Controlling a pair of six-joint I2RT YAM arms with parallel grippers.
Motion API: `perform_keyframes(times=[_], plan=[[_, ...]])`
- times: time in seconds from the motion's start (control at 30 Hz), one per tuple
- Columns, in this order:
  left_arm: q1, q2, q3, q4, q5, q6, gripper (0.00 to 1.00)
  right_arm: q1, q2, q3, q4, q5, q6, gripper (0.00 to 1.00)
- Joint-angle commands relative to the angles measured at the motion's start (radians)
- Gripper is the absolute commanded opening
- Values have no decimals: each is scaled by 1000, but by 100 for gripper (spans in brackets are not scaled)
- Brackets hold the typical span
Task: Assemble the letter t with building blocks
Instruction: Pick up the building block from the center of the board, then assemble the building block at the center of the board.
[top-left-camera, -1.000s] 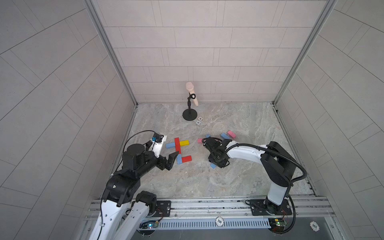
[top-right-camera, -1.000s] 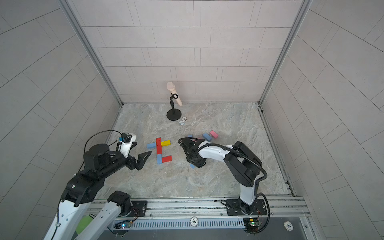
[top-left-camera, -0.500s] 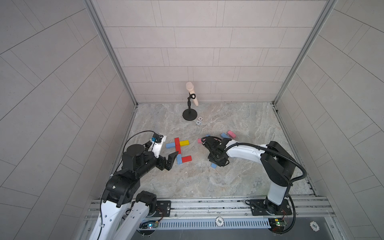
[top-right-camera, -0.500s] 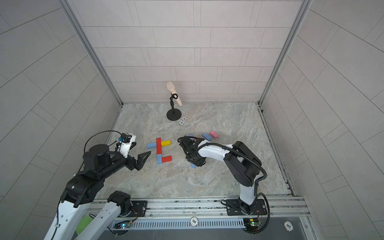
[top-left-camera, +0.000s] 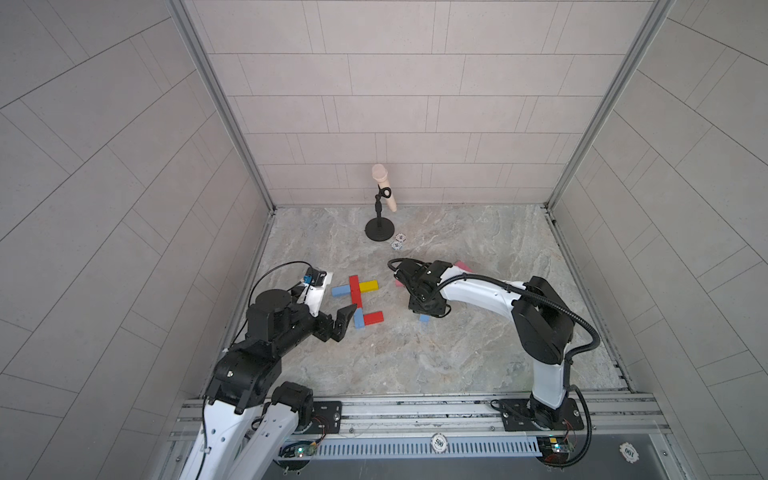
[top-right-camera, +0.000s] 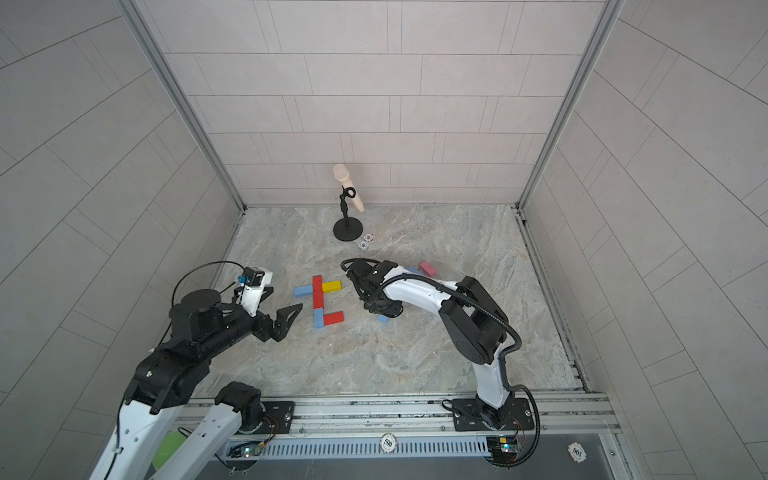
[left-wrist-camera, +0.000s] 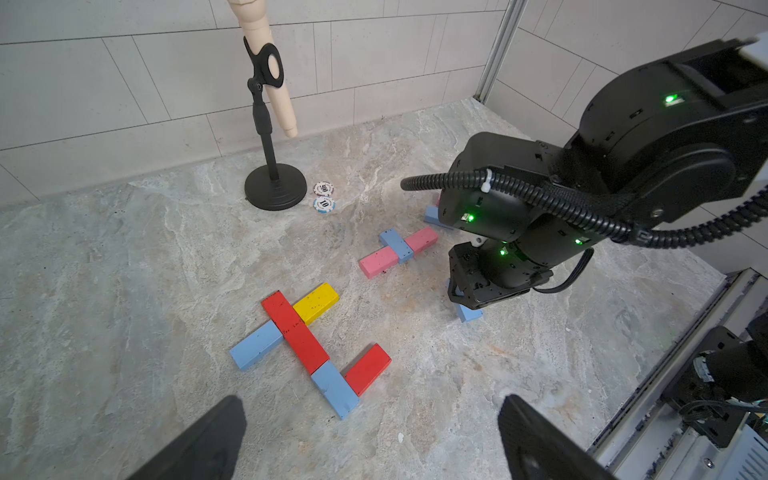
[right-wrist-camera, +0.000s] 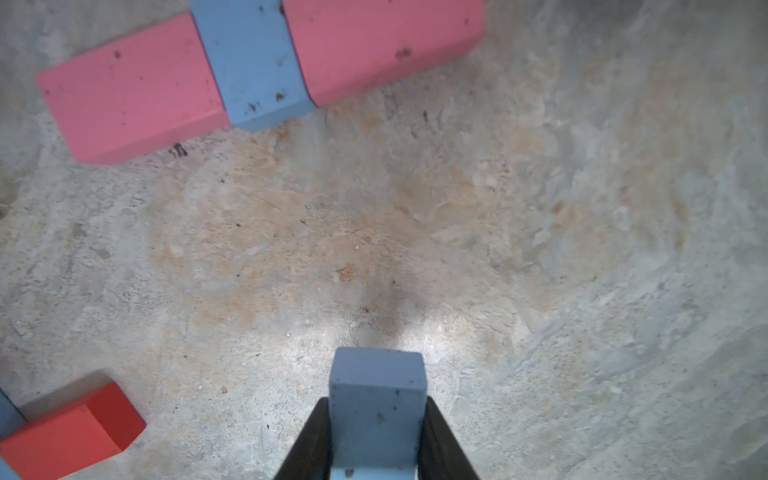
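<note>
The right gripper (right-wrist-camera: 376, 415) now sits a little nearer the pink-and-blue cross (left-wrist-camera: 399, 249), jaws clamped on a light blue block (left-wrist-camera: 470, 312) low over the marble tabletop (left-wrist-camera: 124, 270), likely the cross's stem, while the left gripper (left-wrist-camera: 370, 399) hangs wide open nearby.

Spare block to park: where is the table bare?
Bare: the near strip between the red figure and the rail; the far right corner. Crowded: just in front of the pink cross, where the right gripper holds a blue block.
</note>
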Motion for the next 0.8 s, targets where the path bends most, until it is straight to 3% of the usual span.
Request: perform_keyframes(times=[0.0,0.4,0.77], plan=[[-3,-9,-11,18,-9,-20,100,-4,38,54,-91,58,-151,21],[-3,-3,-5,25,-35,-66,100,-98,131,158,-100,-5,-368,20],[-3,-7,0,7,-51,-72,100,-138,191,237,-96,-73,-426,20]])
